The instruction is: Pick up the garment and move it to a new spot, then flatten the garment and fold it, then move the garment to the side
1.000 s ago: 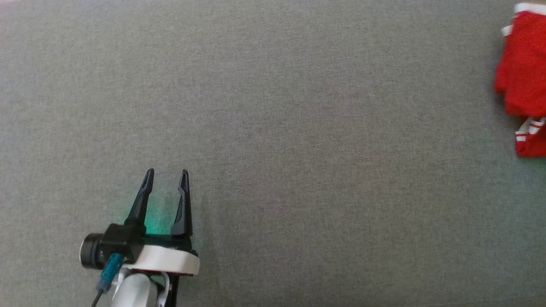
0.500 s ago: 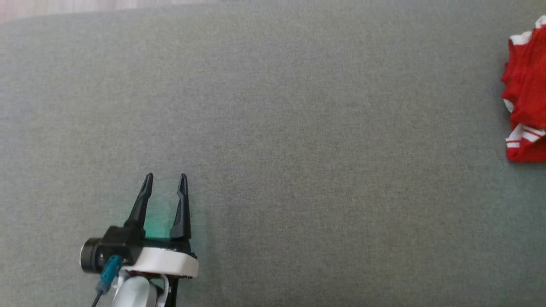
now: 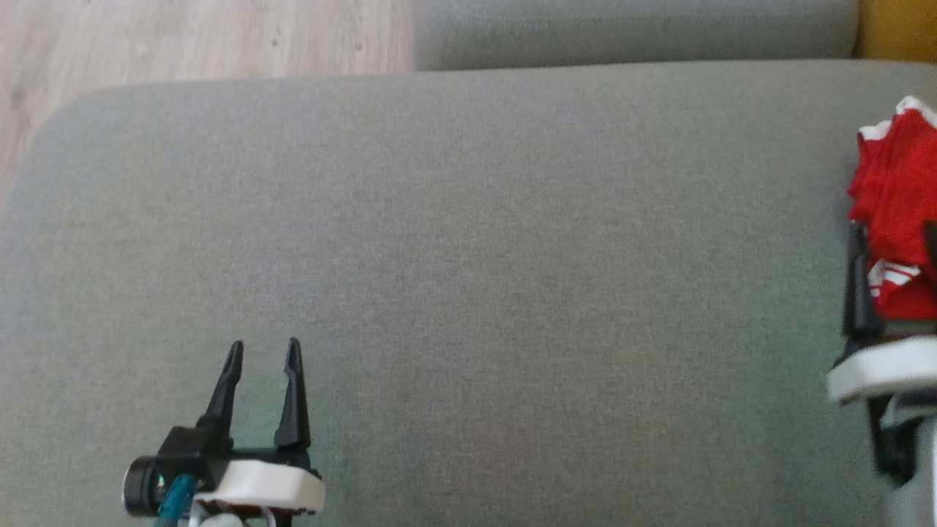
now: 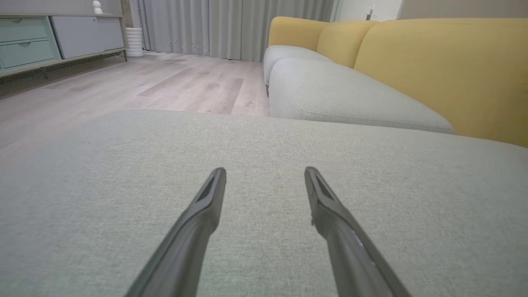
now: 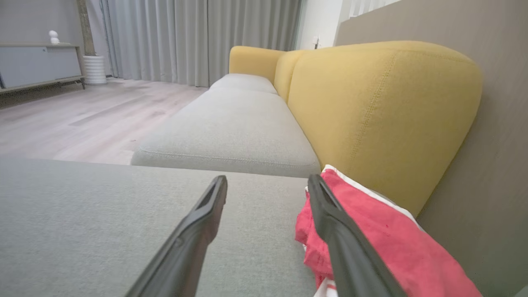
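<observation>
The garment is a crumpled red cloth with white trim, lying at the right end of the grey seat cushion. In the right wrist view the garment lies in front of the yellow backrest. My right gripper is open, its fingers standing either side of the cloth's near edge. In its own view the right gripper shows bare cushion between the tips, and the red cloth lies along the right finger. My left gripper is open and empty over the cushion at the lower left, as the left wrist view also shows.
Wood floor lies beyond the cushion's rounded far-left corner. A second grey seat cushion adjoins at the back. The yellow backrest runs along the right. A low cabinet and curtains stand across the room.
The head camera has shifted, bringing the cushion's far edge and the floor into the picture. My right gripper has come into view at the right edge, open at the garment. The left gripper stays open.
</observation>
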Controlling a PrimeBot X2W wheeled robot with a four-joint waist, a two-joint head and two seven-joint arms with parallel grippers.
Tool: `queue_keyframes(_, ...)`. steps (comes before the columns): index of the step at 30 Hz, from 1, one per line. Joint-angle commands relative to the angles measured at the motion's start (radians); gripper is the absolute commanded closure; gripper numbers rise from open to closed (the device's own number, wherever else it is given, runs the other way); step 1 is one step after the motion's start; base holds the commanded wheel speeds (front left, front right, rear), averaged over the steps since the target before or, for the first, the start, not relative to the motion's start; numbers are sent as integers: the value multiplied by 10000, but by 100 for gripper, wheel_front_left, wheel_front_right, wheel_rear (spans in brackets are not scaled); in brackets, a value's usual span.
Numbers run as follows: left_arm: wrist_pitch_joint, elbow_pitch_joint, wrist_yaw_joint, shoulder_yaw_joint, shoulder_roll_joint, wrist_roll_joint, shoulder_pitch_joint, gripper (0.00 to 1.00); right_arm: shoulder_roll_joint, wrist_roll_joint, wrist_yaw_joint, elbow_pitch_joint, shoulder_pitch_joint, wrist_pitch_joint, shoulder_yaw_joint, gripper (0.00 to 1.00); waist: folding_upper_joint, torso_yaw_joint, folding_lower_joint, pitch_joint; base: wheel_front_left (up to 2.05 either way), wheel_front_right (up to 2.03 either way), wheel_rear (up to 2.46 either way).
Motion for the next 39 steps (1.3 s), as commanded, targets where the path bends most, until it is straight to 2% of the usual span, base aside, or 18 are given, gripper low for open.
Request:
queue_keyframes(1, -55, -219, 36, 486, 43, 153, -89, 0, 109, 40, -9, -437, 174, -494, 380, 0, -1, 41, 1, -288, 0, 0, 0)
queue_keyframes(8, -55, 43, 295, 574, 63, 567, 128, 0, 819, -134, -9, -32, 1372, -1490, 1286, 0, -1, 93, 1, -754, 0, 0, 0)
queue_keyframes(14, -55, 94, 451, 642, 59, 720, 350, 0, 1043, -333, -9, 457, 1850, -1690, 1956, 0, -1, 207, 1, -956, 0, 0, 0)
queue_keyframes(19, -55, 215, 485, 599, 55, 768, 429, 0, 1085, -134, -9, 356, 1896, -1702, 2316, 0, -1, 289, 1, -1039, 0, 0, 0)
queue_keyframes(34, -55, 302, 770, 408, 41, 620, 477, 0, 1091, -8, -9, 349, 1829, -1705, 2316, 0, -1, 504, 1, -1098, 0, 0, 0)
queue_keyframes(35, 0, 585, 717, 153, 13, 643, 700, 100, 1143, -36, 0, 664, 2146, -1571, 2126, 100, -1, 505, 1, -1099, 0, 0, 0)
queue_keyframes(39, 67, 1132, 701, 193, 4, 518, 780, 100, 1146, 104, 0, 1310, 2214, -1502, 2134, 100, -1, 495, 1, -1101, 0, 0, 0)
